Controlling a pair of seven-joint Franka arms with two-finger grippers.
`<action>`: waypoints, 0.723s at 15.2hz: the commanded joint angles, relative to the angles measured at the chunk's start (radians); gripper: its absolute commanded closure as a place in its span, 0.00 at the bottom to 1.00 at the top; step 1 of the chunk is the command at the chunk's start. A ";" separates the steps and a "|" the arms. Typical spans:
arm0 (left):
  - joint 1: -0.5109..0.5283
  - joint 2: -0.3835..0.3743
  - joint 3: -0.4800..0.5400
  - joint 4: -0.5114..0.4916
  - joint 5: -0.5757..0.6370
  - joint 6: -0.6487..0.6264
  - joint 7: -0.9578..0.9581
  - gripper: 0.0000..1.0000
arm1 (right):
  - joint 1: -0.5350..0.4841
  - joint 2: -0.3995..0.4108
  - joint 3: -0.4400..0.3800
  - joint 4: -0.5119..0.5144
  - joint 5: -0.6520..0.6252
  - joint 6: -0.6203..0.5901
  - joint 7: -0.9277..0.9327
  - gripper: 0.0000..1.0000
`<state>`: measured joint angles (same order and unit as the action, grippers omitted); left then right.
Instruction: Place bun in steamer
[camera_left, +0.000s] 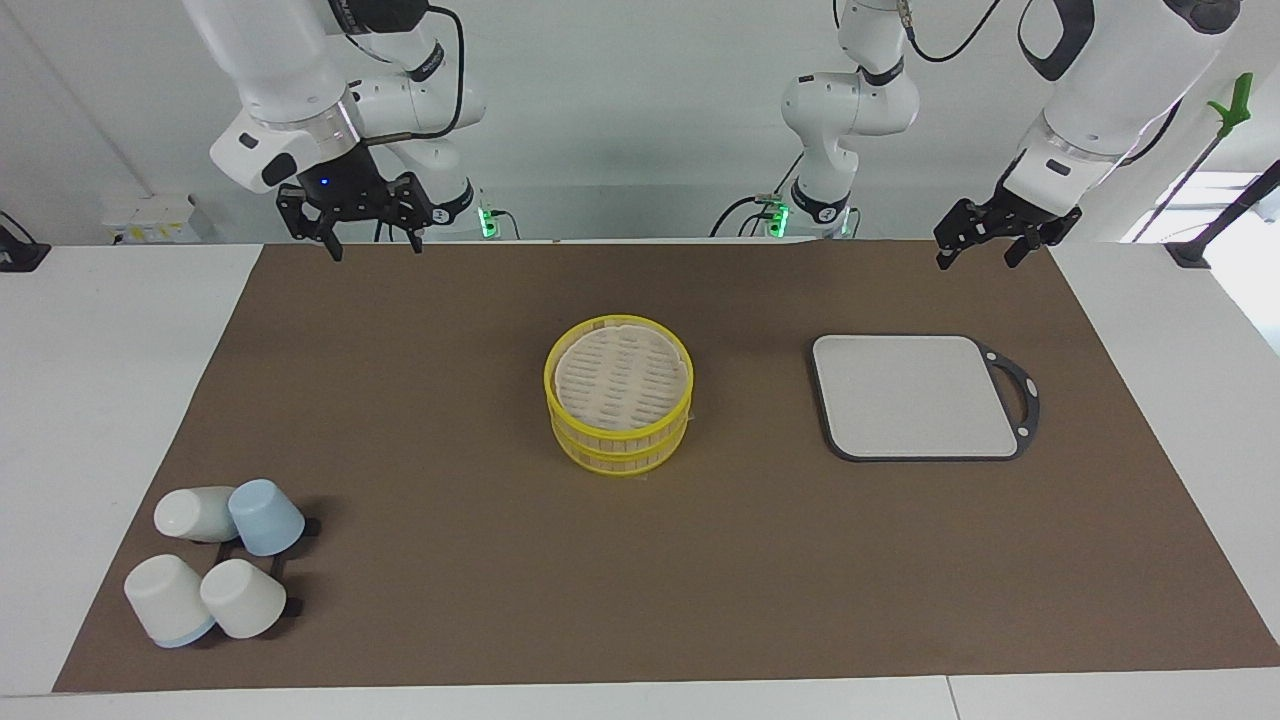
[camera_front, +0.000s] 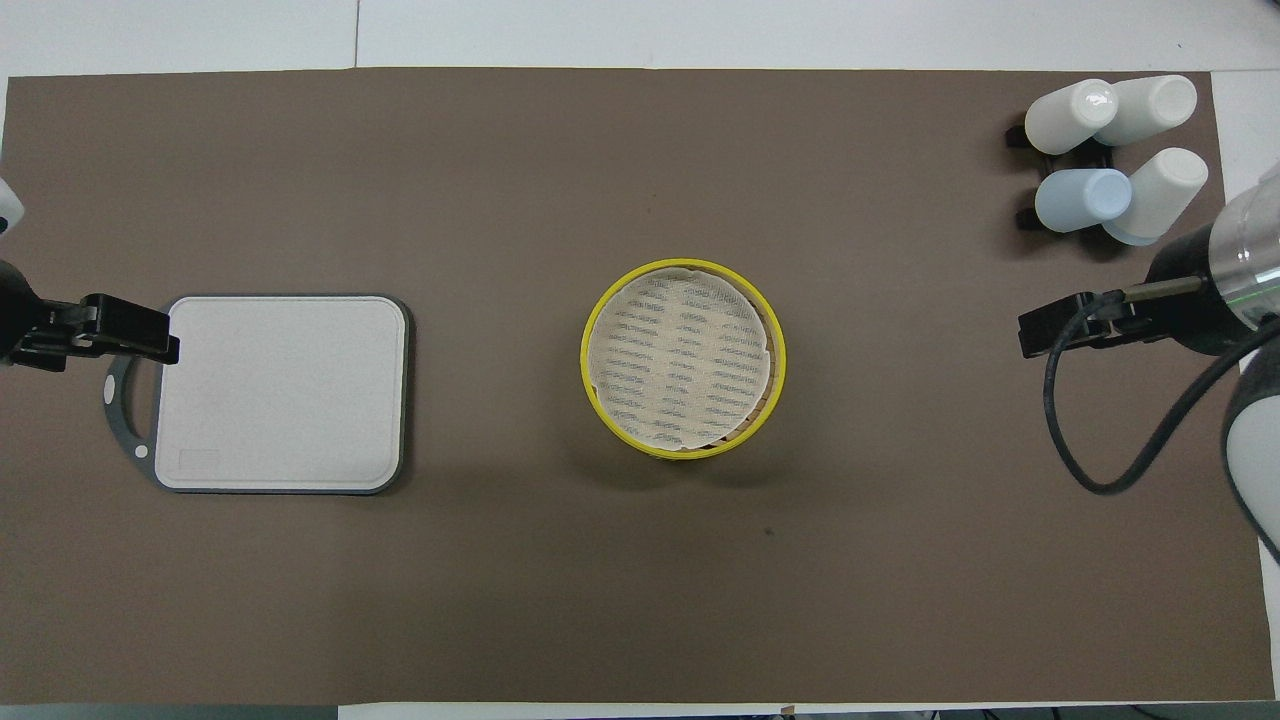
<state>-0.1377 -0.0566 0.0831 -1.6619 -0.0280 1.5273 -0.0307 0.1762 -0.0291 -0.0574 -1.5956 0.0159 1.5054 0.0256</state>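
The steamer (camera_left: 619, 405) stands in the middle of the brown mat, two yellow-rimmed tiers high. Its top is a pale beige slatted round; it also shows in the overhead view (camera_front: 684, 371). I cannot tell whether that round is a lid or the floor. No bun shows in either view. My right gripper (camera_left: 375, 245) hangs open and empty, high over the mat's edge at the right arm's end. My left gripper (camera_left: 978, 258) hangs open and empty, high over the mat's edge at the left arm's end, above the board's handle side.
A grey rectangular board (camera_left: 915, 395) with a dark rim and loop handle lies between the steamer and the left arm's end. Several white and blue cups (camera_left: 222, 560) sit upside down on a black rack, farther from the robots, at the right arm's end.
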 joint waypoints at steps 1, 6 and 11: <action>0.012 -0.009 -0.002 -0.006 -0.016 0.010 0.020 0.00 | -0.023 0.005 0.025 -0.010 -0.020 0.019 -0.009 0.00; 0.010 -0.009 -0.002 -0.004 -0.016 0.011 0.020 0.00 | -0.064 0.018 0.044 -0.011 -0.025 0.013 -0.012 0.00; 0.010 -0.009 -0.002 -0.004 -0.016 0.011 0.020 0.00 | -0.081 0.032 0.062 0.014 -0.024 -0.014 -0.012 0.00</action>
<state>-0.1377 -0.0566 0.0832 -1.6619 -0.0284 1.5298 -0.0305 0.1202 -0.0042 -0.0283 -1.5968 0.0030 1.5091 0.0256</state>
